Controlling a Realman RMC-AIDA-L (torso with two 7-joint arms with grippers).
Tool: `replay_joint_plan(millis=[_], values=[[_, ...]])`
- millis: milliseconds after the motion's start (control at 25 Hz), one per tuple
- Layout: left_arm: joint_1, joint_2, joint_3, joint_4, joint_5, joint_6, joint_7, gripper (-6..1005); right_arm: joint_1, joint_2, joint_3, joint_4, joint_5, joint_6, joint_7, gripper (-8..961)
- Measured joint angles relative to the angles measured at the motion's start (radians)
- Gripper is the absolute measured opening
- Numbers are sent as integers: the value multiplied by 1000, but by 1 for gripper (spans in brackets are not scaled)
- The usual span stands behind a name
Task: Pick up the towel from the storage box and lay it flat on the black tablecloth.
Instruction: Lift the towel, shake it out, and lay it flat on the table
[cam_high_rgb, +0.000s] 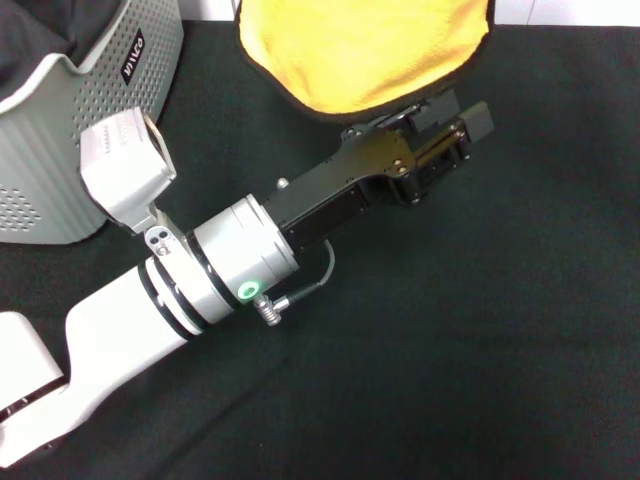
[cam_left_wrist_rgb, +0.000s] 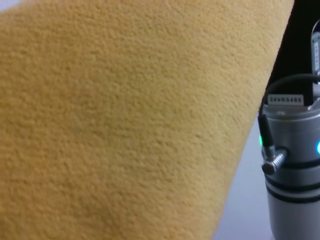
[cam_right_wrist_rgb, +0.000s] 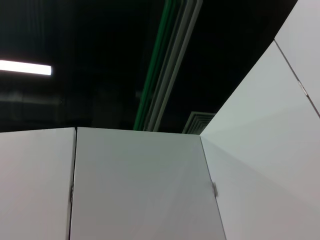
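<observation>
Left claw (cam_high_rgb: 440, 125) sits at the towel's (cam_high_rgb: 365, 50) near edge, around 12 o'clock above the black tablecloth (cam_high_rgb: 480, 330); it's part open, not pinching the hem. Towel is out of the storage box (cam_high_rgb: 90, 130), yellow side up, near edge looks rucked. Soft, light, floppy cloth, so it will fold on itself; best gripped at the dark edging or a corner. Box stands at 10 o'clock, beside the left arm, likely clear of the spread. Right claw not visible.

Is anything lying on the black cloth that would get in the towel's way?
Nothing visible does. The towel hangs in the air beside the left pincer; the box sits off to the side.
</observation>
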Motion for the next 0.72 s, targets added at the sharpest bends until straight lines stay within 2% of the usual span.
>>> replay_joint_plan(millis=[280, 720], values=[[-18, 0, 45, -10, -112, -24, 77, 456, 6, 0, -50, 6, 56, 0, -18, 52], [-12, 0, 54, -21, -127, -47, 120, 449, 10, 0, -47, -4, 98, -25, -16, 55]])
